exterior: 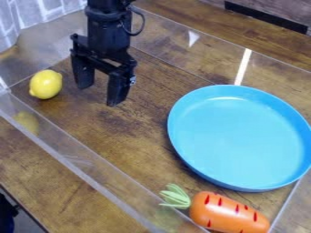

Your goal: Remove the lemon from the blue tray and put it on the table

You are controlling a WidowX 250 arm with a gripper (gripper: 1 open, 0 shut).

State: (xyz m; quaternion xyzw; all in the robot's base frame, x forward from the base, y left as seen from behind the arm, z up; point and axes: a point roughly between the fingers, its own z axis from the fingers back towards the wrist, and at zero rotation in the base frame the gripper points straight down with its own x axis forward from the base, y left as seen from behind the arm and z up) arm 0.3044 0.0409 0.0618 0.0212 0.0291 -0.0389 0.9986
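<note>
An orange toy carrot [226, 213] with green leaves [176, 197] is seen lying at the tabletop's near edge, leaves pointing left. Clear acrylic walls [73, 157] are set along the tabletop's edges.

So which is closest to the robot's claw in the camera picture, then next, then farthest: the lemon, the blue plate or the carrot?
Counting from the open gripper:
1. The lemon, on the table just to the left of the claw in the picture.
2. The blue tray, off to the right, with nothing in it.
3. The toy carrot, down at the bottom right, by the clear wall.
</note>
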